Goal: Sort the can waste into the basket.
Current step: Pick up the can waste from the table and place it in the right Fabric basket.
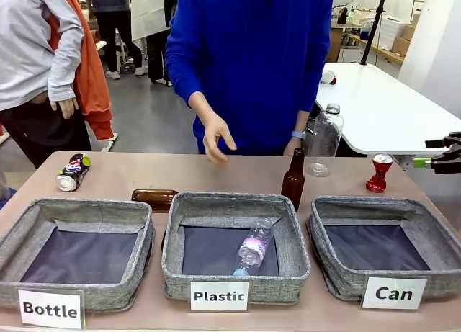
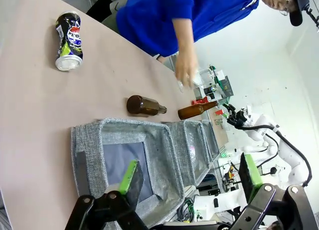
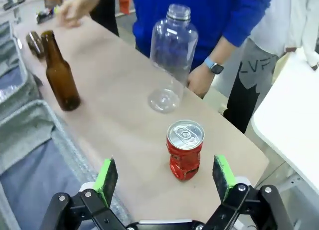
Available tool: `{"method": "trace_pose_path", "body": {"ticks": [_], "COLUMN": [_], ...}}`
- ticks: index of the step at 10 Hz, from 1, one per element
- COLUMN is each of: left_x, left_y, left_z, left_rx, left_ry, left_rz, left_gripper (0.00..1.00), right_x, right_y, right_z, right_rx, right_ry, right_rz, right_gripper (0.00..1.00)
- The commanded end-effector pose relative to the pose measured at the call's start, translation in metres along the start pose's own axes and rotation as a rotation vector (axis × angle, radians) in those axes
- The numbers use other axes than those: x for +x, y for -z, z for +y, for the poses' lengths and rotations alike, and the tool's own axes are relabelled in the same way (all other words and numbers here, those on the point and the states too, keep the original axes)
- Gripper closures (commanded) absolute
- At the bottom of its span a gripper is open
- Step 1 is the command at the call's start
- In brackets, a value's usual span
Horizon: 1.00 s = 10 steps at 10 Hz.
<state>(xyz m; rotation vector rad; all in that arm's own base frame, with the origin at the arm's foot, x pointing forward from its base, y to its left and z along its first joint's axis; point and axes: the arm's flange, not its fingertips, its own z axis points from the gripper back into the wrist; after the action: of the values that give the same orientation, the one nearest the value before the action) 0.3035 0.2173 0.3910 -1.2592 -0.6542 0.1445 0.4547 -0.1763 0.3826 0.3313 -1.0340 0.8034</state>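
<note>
A crushed red can (image 1: pixel 379 173) (image 3: pixel 185 149) stands upright on the table behind the "Can" basket (image 1: pixel 421 215) (image 3: pixel 30 135). My right gripper (image 1: pixel 441 154) (image 3: pixel 165 176) is open just right of it, with the can in front of and between its fingers, untouched. A dark printed can (image 1: pixel 73 171) (image 2: pixel 68 40) lies on its side at the far left. My left gripper (image 2: pixel 192 177) hangs open off to the side of the "Bottle" basket (image 2: pixel 89 145), holding nothing.
Baskets marked "Bottle" (image 1: pixel 43 209) and "Plastic" (image 1: pixel 281 224) sit left and middle; a clear plastic bottle (image 1: pixel 252 249) lies in the middle one. One brown bottle (image 1: pixel 293 178) stands, another (image 1: pixel 153 197) lies flat. A clear bottle (image 1: pixel 323 140) stands by the person's hand (image 1: pixel 216 139).
</note>
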Motion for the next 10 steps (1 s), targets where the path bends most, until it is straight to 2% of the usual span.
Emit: {"method": "trace_pose_path", "body": {"ticks": [1,2,6,10], "left_x": [0.002,0.002,0.002,0.002], "left_y": [0.000,0.000,0.000,0.000], "left_z": [0.000,0.000,0.000,0.000], "left_rx": [-0.023,-0.023,-0.023,-0.023], "left_ry": [0.023,0.023,0.023,0.023], "left_rz": [-0.019,-0.019,-0.019,-0.019], "left_gripper": [0.00,0.00,0.00,0.00], "right_x": [-0.013,-0.015,-0.041,-0.060], "right_y": [0.016,0.023,0.055,0.085], "right_z": [-0.021,-0.029,-0.056,-0.072], "right_rx": [0.014,0.025,0.088,0.148], "right_ry": [-0.098,-0.122,-0.017,0.050], "right_rz": [0.018,0.025,0.091,0.110], "right_gripper": [0.00,0.00,0.00,0.00]}}
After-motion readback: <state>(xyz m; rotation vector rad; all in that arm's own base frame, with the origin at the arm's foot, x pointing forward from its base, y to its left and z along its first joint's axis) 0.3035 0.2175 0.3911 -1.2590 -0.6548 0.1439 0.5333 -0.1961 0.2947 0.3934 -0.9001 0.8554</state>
